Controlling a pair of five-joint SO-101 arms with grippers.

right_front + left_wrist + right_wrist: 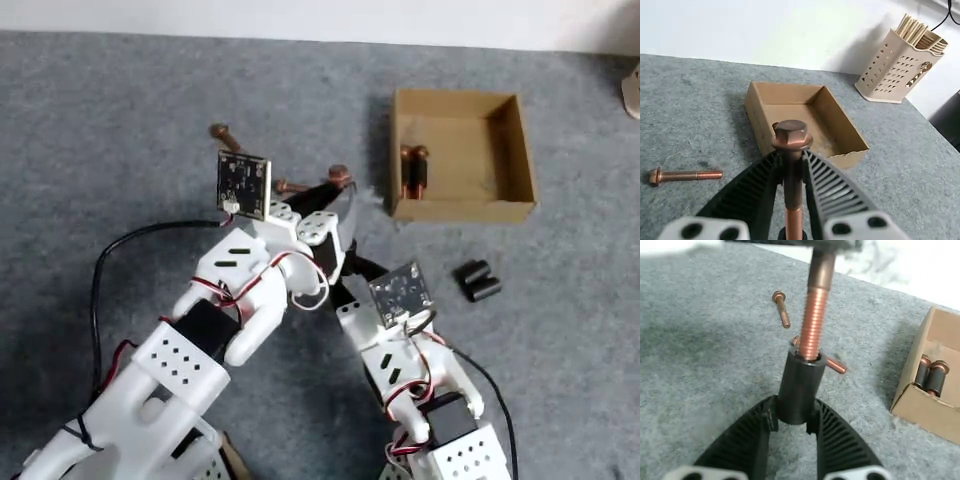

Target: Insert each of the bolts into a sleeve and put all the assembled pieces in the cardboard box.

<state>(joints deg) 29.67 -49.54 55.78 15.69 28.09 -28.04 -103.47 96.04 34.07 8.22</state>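
Note:
My left gripper [791,156] is shut on a copper bolt [791,137], held with its hex head up. The threaded end [814,325] of that bolt sits in the mouth of a black sleeve [797,390], and my right gripper [792,416] is shut on the sleeve. In the high view the two grippers meet at mid-table, left [335,197] above right [350,262]. The cardboard box [505,150] at the back right holds two assembled pieces [413,170]. Two loose bolts [225,135] [290,186] lie left of the box. Two spare sleeves [478,280] lie in front of it.
A beige slotted holder [900,65] with sticks stands beyond the box against the white wall. Grey felt [120,120] covers the table. A black cable [100,280] runs along the left arm.

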